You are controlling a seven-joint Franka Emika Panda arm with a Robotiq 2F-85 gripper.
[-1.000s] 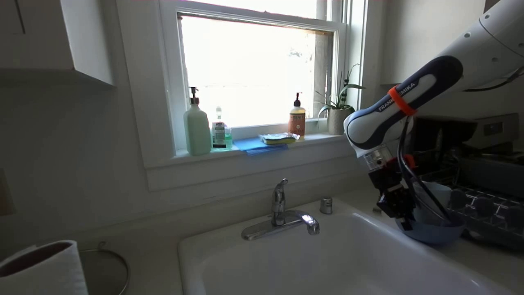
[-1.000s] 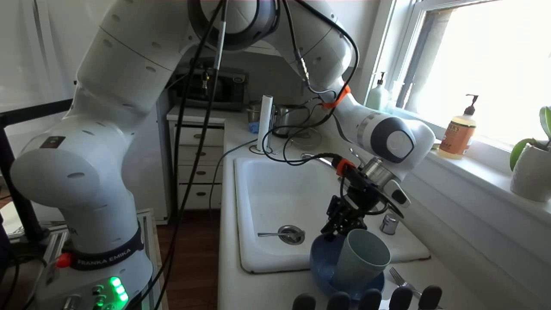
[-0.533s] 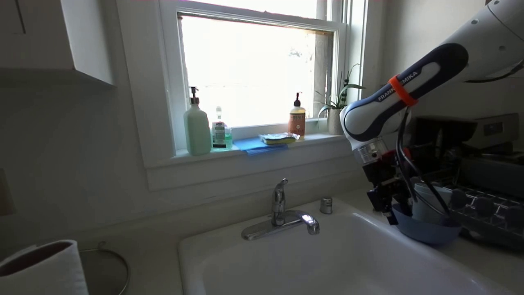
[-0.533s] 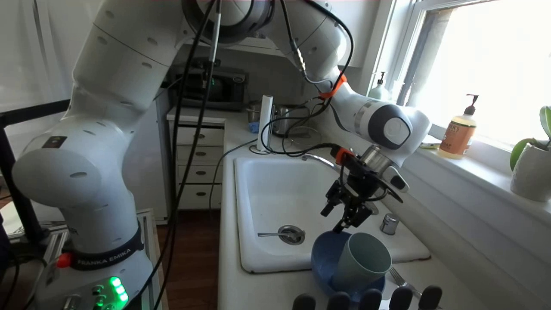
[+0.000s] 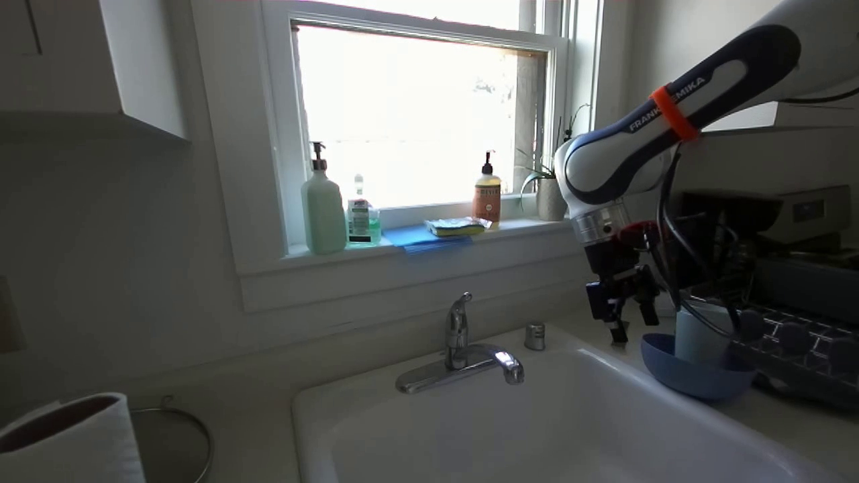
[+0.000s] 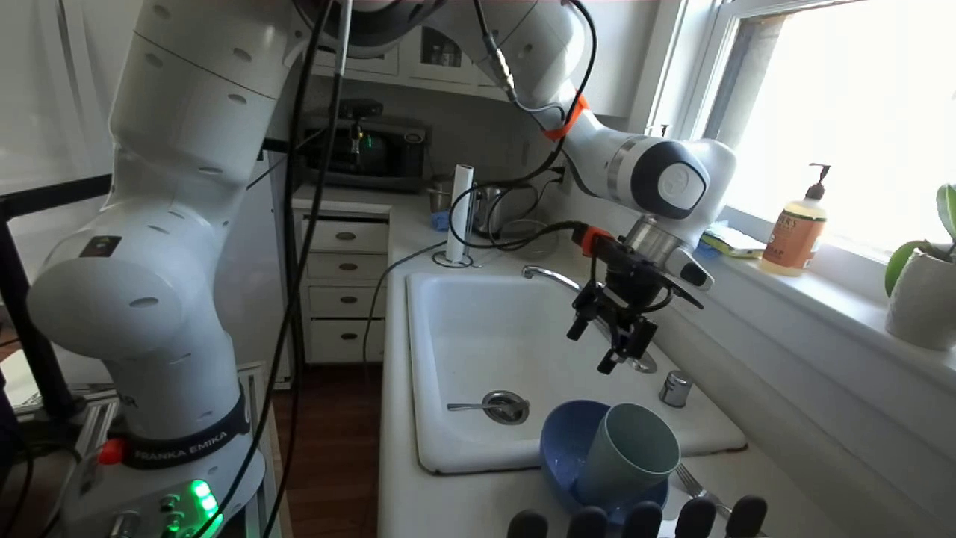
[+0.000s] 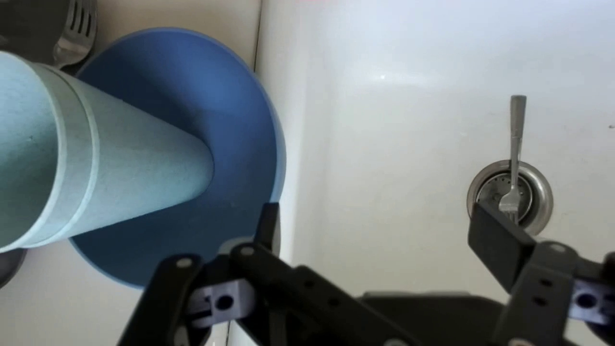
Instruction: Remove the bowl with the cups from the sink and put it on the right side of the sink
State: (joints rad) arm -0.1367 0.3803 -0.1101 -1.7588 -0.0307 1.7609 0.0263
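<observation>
The blue bowl (image 6: 560, 441) rests on the counter at the end of the sink (image 6: 441, 450), its near side overlapping the sink's rim. Two pale cups (image 7: 139, 158), one nested in the other, lean inside the bowl. In both exterior views my gripper (image 6: 590, 350) hangs above the sink's edge, higher than the bowl and apart from it. Its jaws are spread wide with nothing between them. From the wrist, the gripper (image 7: 375, 209) has one finger (image 7: 267, 226) in front of the bowl's rim and the other over the drain.
A fork (image 7: 516, 125) lies across the sink drain, and another fork (image 6: 698, 484) lies on the counter beside the bowl. The chrome faucet (image 5: 458, 342) stands at the sink's back. A dark dish rack (image 5: 798, 349) sits beyond the bowl. Soap bottles (image 5: 487, 198) line the windowsill.
My gripper has opened, let go of the bowl's rim and risen up and away from it. The bowl has settled slightly and stays with the cups on the counter.
</observation>
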